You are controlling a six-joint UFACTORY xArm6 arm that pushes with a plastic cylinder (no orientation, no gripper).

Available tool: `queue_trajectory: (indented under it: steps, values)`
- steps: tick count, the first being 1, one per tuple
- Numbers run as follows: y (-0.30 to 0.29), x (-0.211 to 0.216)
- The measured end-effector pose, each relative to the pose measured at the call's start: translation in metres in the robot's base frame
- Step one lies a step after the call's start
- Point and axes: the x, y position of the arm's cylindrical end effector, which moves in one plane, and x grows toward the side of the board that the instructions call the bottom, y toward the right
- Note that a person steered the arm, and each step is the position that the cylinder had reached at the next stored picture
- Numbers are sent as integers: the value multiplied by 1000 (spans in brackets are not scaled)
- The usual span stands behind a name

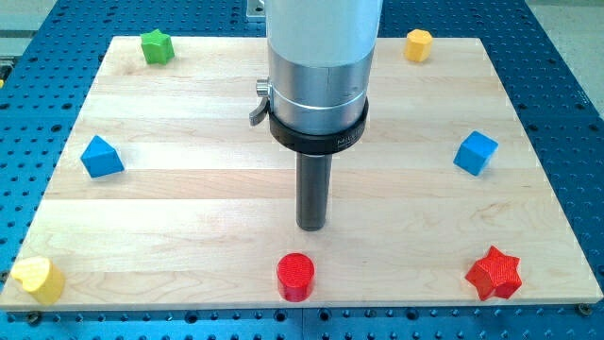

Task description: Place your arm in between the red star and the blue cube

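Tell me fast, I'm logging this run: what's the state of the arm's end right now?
No hand fitted: my tip holds nothing, touches no block, and sits mid-board, beyond the red cylinder, left of the red star and blue cube.

Board (189,189) – pale wood, smooth, matt; arm housing (318,66) – brushed metal; rod (311,194) dark, matt.

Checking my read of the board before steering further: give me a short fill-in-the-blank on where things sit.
My tip stands just beyond the red ____.
The red star lies at the view's bottom ____.
The blue cube lies toward the view's top from the red ____.
The green star sits at the view's top ____.
Missing: cylinder; right; star; left.
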Motion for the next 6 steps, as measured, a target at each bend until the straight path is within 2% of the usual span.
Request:
queue_trajectory:
  steps: [1,2,3,4,5,6]
  values:
    - [0,0]
    - [-3,-24]
    - [24,-28]
    - [98,-28]
    - [132,-30]
    - [132,-30]
